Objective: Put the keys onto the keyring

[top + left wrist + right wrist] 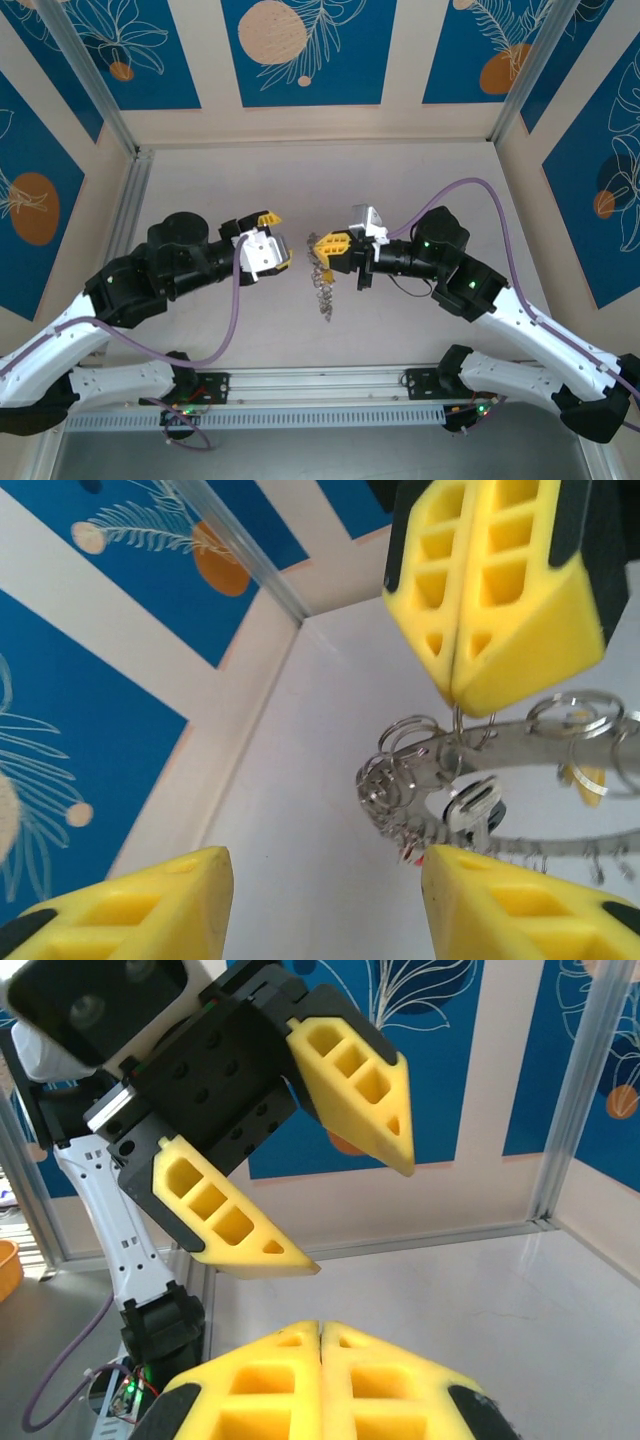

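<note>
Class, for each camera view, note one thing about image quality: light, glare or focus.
Top external view: even light, faint shadows, the keyring tiny and hard to resolve. Left wrist view: bright glints on the keyring's metal; the right gripper looms close and slightly soft. Right wrist view: the left gripper is fairly crisp, evenly lit, no glare.

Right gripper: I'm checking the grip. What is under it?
The keyring hangs from the shut right gripper, with a key hanging at its rim. The spot where it is pinched is covered by the gripper.
</note>
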Controlling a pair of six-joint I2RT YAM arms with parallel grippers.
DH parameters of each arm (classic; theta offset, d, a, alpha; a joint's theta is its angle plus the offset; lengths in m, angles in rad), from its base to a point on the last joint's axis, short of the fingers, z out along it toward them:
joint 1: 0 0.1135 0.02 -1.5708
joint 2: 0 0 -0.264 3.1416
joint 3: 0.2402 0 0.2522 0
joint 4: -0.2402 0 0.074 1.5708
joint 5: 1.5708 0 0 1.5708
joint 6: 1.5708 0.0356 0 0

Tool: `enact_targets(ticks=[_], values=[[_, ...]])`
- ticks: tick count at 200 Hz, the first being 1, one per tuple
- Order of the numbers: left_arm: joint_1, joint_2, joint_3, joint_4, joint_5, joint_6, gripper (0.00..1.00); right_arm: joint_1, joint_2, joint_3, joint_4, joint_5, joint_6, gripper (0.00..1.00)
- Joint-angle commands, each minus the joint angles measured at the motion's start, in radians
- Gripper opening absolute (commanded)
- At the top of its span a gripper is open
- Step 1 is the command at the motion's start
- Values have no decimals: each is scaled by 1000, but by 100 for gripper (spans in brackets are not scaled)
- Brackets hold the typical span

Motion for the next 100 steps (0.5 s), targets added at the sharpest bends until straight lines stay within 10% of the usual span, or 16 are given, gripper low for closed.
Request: enact_targets(ticks=[1, 100], values=[[37, 18, 49, -30, 187, -79, 52, -3, -4, 46, 43, -45, 11, 0], [96, 86, 84, -74, 448, -192, 35, -12, 0, 36, 66, -66, 10, 0]])
